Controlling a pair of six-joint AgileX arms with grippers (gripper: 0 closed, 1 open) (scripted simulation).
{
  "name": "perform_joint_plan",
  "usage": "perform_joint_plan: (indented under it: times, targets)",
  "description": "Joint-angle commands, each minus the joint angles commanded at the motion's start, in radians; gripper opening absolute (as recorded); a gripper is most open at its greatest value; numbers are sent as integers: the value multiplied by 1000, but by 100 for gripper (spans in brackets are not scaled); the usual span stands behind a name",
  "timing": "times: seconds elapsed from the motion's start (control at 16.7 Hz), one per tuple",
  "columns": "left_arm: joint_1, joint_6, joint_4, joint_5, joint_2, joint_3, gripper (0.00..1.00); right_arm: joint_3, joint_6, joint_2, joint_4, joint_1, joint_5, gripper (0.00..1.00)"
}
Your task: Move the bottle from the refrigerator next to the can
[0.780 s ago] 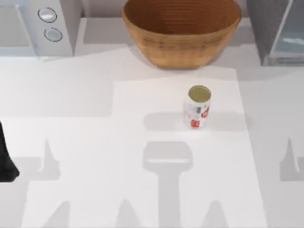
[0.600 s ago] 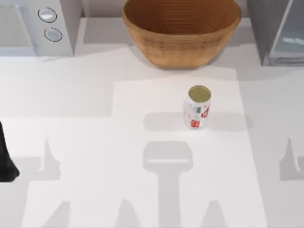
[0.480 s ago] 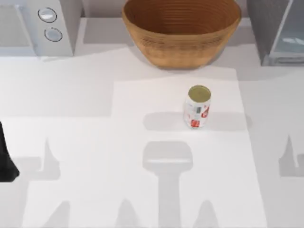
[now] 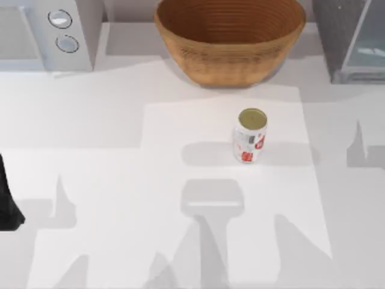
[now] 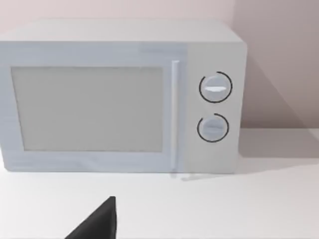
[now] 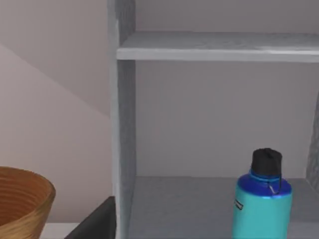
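Observation:
The teal bottle (image 6: 262,201) with its black cap stands upright on the lower floor of the grey refrigerator (image 6: 124,124), under a shelf; the inside is open to the right wrist view. A dark piece of my right gripper (image 6: 97,223) shows in front of the refrigerator's side wall, apart from the bottle. In the top view the refrigerator (image 4: 337,36) is at the back right. The white and red can (image 4: 251,136) stands upright mid-table. My left arm (image 4: 7,205) is parked at the left edge, and a dark piece of the left gripper (image 5: 97,225) faces the microwave.
A white microwave (image 4: 45,33) with two round knobs sits at the back left. A wicker basket (image 4: 230,37) stands at the back centre, just behind the can. Bare table surrounds the can on all sides.
The right arm's shadow on the table's right side has shifted toward the back, nearer the refrigerator. The can and the left arm have stayed put.

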Motion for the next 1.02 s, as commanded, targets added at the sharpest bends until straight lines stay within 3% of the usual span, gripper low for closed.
perform_joint_plan:
  times: [0.6, 1.02]
  targets:
    - [0, 0, 0, 0, 0, 0, 100, 463, 1, 1140, 546, -134, -122, 100]
    - [0, 0, 0, 0, 0, 0, 100, 624, 0, 1477, 736, -182, -161, 100]
